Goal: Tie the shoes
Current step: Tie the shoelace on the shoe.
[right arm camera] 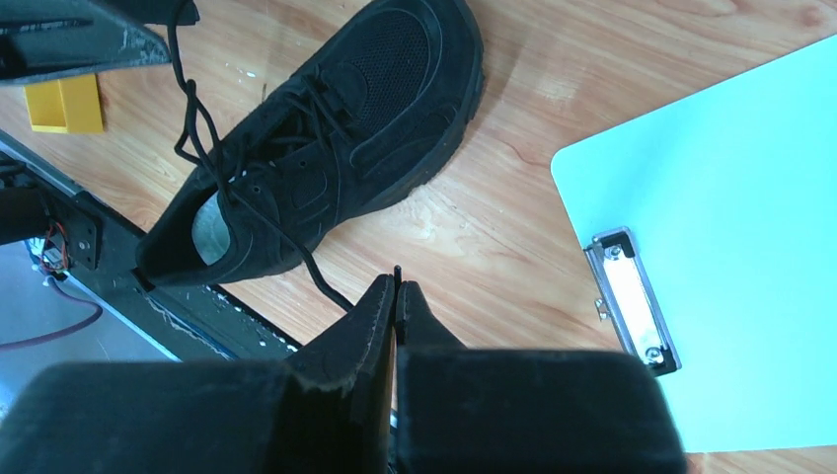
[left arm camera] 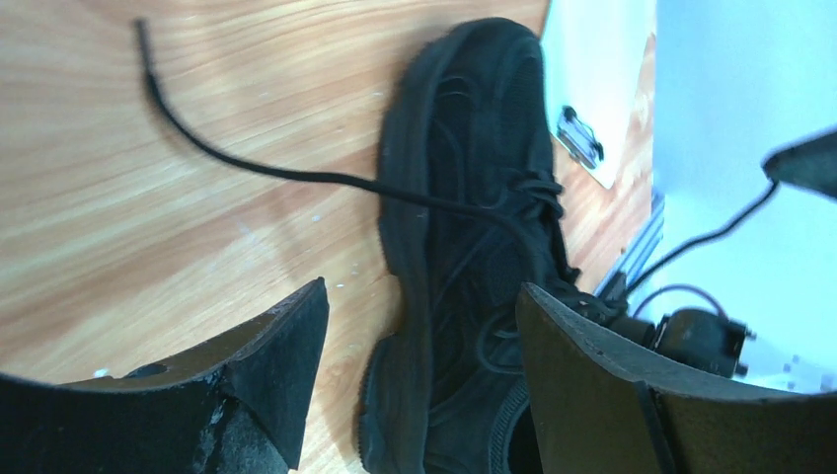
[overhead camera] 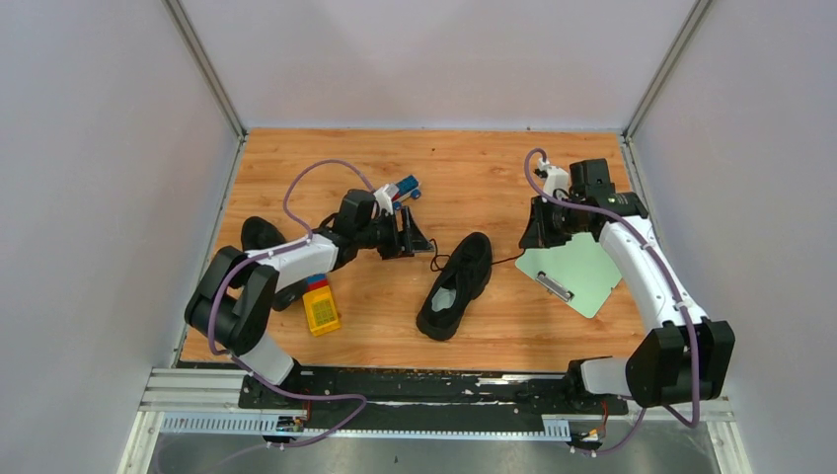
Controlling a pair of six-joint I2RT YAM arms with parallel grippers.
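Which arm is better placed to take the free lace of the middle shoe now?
Left. The left gripper stands open near the free lace; the right gripper is shut on the other lace.

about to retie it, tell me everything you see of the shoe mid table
The shoe is an all-black low-top sneaker of suede-like fabric with a mesh toe panel and a pale grey insole. It stands on its sole on the wooden table, toe pointing away from the arm bases. Its thin laces are untied: one lace end sticks up loose by the open left gripper, the other end is pinched in the shut right gripper.
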